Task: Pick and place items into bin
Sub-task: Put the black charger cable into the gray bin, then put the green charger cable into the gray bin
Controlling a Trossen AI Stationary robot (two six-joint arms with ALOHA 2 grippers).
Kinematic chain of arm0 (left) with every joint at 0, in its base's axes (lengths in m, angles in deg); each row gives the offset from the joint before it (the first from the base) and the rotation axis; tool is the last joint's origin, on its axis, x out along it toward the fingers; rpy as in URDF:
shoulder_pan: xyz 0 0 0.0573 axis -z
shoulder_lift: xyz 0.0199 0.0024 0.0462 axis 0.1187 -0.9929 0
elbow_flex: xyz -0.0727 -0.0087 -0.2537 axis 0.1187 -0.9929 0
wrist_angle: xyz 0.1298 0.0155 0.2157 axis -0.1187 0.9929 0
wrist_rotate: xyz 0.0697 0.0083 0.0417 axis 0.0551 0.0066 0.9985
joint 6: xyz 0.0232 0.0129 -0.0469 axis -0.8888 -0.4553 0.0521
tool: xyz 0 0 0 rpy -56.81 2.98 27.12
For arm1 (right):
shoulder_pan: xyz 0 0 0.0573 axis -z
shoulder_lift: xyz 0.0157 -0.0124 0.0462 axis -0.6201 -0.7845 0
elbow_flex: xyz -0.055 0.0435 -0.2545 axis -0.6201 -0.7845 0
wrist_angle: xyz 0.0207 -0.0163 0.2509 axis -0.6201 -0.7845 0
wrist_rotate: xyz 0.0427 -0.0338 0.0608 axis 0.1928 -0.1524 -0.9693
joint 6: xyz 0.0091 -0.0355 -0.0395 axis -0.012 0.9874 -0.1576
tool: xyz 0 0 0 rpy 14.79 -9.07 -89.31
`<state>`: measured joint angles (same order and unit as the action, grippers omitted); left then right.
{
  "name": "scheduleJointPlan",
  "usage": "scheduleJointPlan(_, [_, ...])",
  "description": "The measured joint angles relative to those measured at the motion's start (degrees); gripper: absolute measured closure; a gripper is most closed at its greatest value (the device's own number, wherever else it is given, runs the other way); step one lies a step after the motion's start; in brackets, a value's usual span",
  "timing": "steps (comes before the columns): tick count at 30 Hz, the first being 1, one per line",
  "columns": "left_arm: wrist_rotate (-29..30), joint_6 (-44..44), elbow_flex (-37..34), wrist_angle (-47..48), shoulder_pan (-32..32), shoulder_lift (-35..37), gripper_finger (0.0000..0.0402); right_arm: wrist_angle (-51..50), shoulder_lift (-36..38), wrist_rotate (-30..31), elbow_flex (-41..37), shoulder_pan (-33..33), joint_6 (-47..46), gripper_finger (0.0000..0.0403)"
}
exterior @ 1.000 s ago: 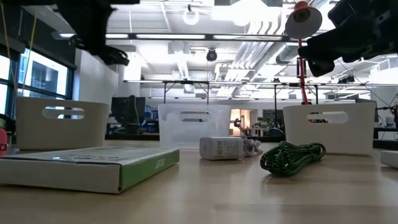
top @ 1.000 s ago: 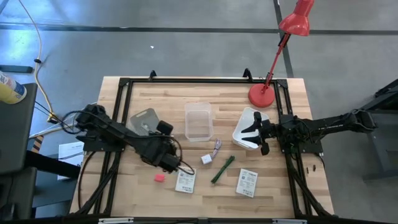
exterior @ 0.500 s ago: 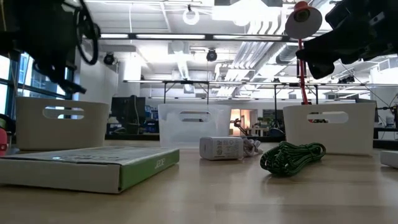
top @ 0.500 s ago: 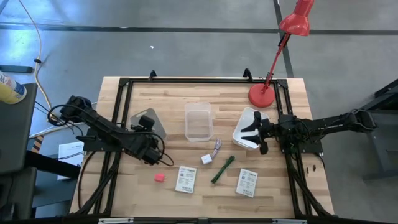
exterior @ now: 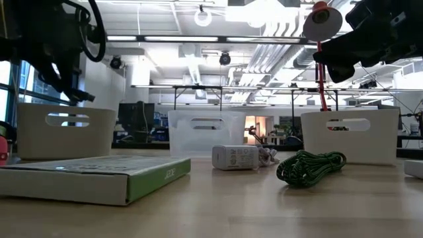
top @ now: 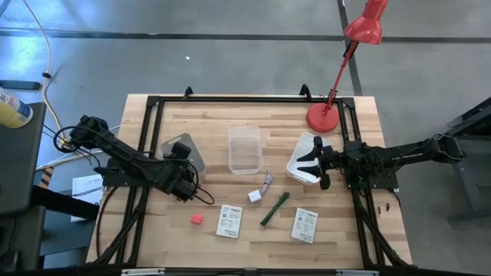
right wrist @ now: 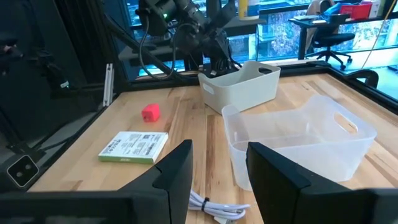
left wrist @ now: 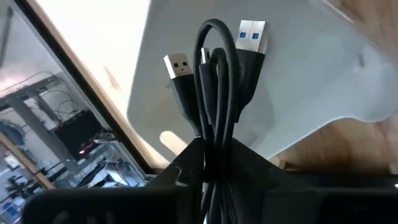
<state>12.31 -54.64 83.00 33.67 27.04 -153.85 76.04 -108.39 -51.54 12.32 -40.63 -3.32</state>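
My left gripper [top: 186, 184] [left wrist: 214, 165] is shut on a thin dark cable [left wrist: 214, 81] at the near side of the grey bin [top: 178, 147]. My right gripper [top: 311, 162] [right wrist: 217, 168] waits open over the white bin [top: 305, 159] on the table's right. Lying flat on the table are a pink cube [top: 197, 218], two white printed packets [top: 229, 221] [top: 304, 225], a white cube [top: 255, 196] and a bundle of green cord [top: 274, 208]. The low view shows the near packet [exterior: 92, 175], the white cube [exterior: 234, 157] and the green cord [exterior: 310, 165]. My left gripper pinches the folded cable bundle [left wrist: 214, 146] between its two fingers, several strands together. The looped end and two USB plugs [left wrist: 249, 37] stick out past the fingertips. The cable is lifted clear, with the grey bin [left wrist: 298, 87] behind it.
A clear bin [top: 245, 148] stands at the table's middle, between the grey and white bins. A white cord [top: 267, 182] lies by the white cube. A red lamp [top: 324, 115] stands at the far right. A black frame [top: 153, 103] runs along the table's edges.
My left gripper has drawn back from beside the near-left packet toward the table's left and far side, up to the grey bin, taking the dark cable with it off the table. Most of the move came early; it has barely shifted since.
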Motion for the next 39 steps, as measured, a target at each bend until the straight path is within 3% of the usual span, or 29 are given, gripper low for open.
scheduleJointPlan(10, [2.62,-0.47,0.00,0.02,0.00,0.00,0.0244,0.02,0.00,-0.43,0.00,0.00,-0.79,0.0261])
scheduleJointPlan(16, [2.63,-1.24,1.70,0.08,0.00,-0.02,0.0214,0.24,0.00,-0.42,0.00,0.00,-0.83,0.0261])
scheduleJointPlan(23, [2.66,-4.13,8.85,-8.31,0.00,-0.01,0.0222,0.50,0.00,-0.44,0.00,0.00,-0.44,0.0261])
scheduleJointPlan(33, [2.59,-19.62,10.29,-45.42,0.02,-1.09,0.0265,0.42,0.00,-0.82,0.00,0.00,-0.72,0.0261])
scheduleJointPlan(35, [1.88,-21.33,10.42,-49.62,0.02,-1.77,0.0272,0.45,0.02,-3.16,0.00,0.00,-1.53,0.0261])
scheduleJointPlan(39, [0.17,-20.60,10.28,-49.19,0.04,-2.46,0.0282,2.48,-0.44,-11.18,-0.02,-0.67,-1.83,0.0261])
